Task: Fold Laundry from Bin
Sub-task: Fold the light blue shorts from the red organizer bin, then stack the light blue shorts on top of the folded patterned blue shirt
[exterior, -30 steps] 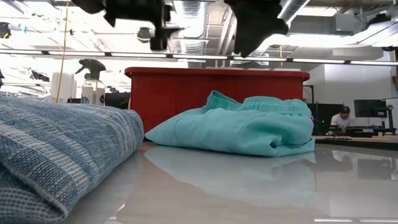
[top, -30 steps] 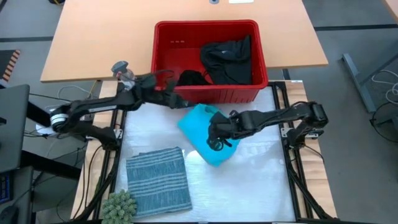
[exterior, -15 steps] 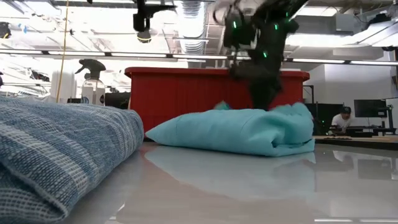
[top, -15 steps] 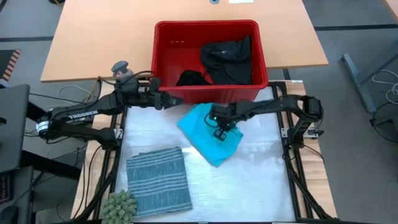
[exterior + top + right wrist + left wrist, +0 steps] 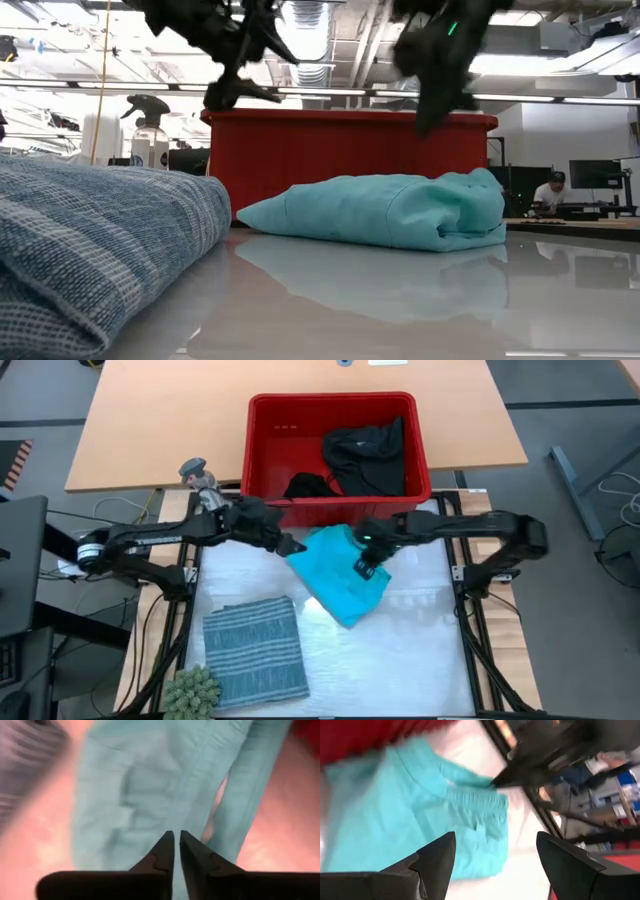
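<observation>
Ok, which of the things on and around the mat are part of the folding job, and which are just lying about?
Job:
red bin
black garments in the bin
turquoise garment on the mat
folded striped garment
left gripper, jaws open
right gripper, jaws shut, above the turquoise garment

Lying about:
spray bottle
small green plant

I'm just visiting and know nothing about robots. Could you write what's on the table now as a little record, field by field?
Red bin: at the table's far side, black clothes inside
Turquoise garment: folded, on the white mat in front of the bin
Striped cloth: folded, near front left
Left tool: open, above the turquoise garment's left edge
Right tool: shut, empty, raised over the turquoise garment
Spray bottle: left of the bin
</observation>
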Robot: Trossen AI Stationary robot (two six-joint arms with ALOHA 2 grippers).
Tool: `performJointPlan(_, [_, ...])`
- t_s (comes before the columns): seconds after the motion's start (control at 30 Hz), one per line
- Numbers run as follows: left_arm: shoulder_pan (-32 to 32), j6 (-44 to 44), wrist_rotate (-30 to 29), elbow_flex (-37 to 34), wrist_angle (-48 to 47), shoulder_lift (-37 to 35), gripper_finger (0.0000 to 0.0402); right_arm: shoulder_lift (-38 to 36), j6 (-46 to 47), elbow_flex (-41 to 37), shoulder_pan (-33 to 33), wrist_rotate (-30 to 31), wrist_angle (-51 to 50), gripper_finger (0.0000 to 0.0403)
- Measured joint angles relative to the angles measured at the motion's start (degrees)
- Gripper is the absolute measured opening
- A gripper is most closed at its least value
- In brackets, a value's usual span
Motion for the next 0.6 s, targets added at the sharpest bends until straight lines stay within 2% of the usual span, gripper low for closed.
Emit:
performJointPlan(0.1, [0.76,-0.90,3.46,0.00,0.14,2.92,0.0265,-8.17,13.28,0.03,4.83,2.82,-4.59,0.0085])
performJointPlan(0.27, [2.28,0.92,6.42,0.00,-0.42,4.84,0.0265,-14.99,44.25,-2.46,21.74,18.30,-8.54,0.0166])
performJointPlan(0.43, [2.86,3.48,6.05,0.00,-1.03,4.69,0.0265,-11.78,75.61,-9.34,35.59,28.27,-4.13,0.0254])
performJointPlan(0.53, [2.91,4.40,6.20,0.01,-2.41,4.62,0.0265,-7.17,90.16,-12.22,39.32,30.88,-1.03,0.0287])
performJointPlan(0.6, [2.91,4.80,6.05,0.02,-2.61,4.62,0.0265,-3.70,96.38,-13.07,40.17,31.85,0.03,0.0300])
